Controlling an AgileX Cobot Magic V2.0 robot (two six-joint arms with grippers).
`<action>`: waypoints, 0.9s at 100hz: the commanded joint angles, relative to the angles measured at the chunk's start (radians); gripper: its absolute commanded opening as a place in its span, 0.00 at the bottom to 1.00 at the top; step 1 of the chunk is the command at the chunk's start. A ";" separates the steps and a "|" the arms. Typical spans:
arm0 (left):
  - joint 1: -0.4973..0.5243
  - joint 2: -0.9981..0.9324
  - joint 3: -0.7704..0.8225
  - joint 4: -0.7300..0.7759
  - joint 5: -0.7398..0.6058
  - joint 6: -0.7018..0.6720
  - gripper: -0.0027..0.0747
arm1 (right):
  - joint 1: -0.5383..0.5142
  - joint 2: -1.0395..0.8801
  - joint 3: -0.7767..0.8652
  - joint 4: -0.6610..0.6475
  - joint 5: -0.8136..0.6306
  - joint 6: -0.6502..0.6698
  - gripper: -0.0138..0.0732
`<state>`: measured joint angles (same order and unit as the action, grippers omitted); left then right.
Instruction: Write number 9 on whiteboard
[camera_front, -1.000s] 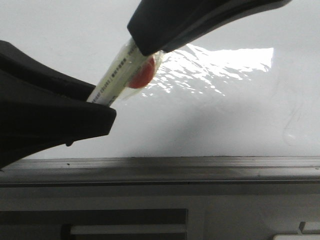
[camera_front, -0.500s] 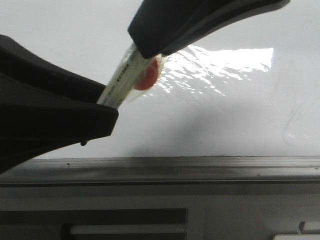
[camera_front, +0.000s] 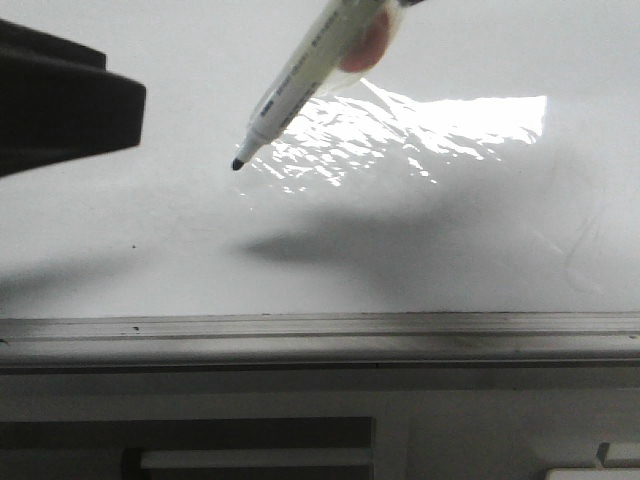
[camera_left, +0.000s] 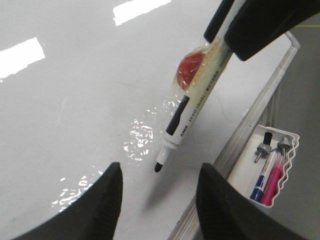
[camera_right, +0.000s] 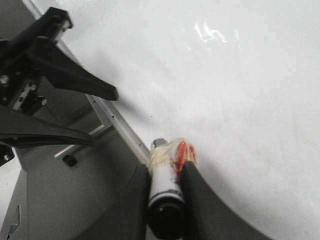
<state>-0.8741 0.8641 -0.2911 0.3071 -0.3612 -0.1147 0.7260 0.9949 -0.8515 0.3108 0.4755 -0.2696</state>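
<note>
- Right gripper (camera_right: 167, 175) clamps the marker (camera_front: 305, 75), cap off, tip down-left just over the whiteboard (camera_front: 450, 250)
- Left gripper (camera_left: 157, 187) spread wide, holding nothing, at the left
- We see no number 9 on the board
- Spare markers (camera_left: 267, 175) in a tray (camera_left: 240, 175) off the board edge

The left hand (camera_left: 157, 200) has released the marker (camera_front: 300, 80), apparently uncapped now.

Bright glare patch on the whiteboard (camera_front: 150, 260); soft shadows, slightly hazy focus.
</note>
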 joint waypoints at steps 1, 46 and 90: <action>-0.001 -0.040 -0.031 -0.024 -0.059 0.000 0.46 | -0.038 -0.018 -0.033 -0.004 -0.069 0.027 0.12; -0.001 -0.051 -0.031 -0.024 -0.061 0.000 0.45 | -0.126 0.089 -0.204 -0.004 -0.020 0.068 0.12; -0.001 -0.051 -0.031 -0.024 -0.063 0.000 0.45 | -0.143 0.252 -0.311 -0.004 0.042 0.098 0.12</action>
<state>-0.8741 0.8207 -0.2911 0.3007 -0.3563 -0.1147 0.5751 1.2396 -1.1264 0.3297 0.5544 -0.1659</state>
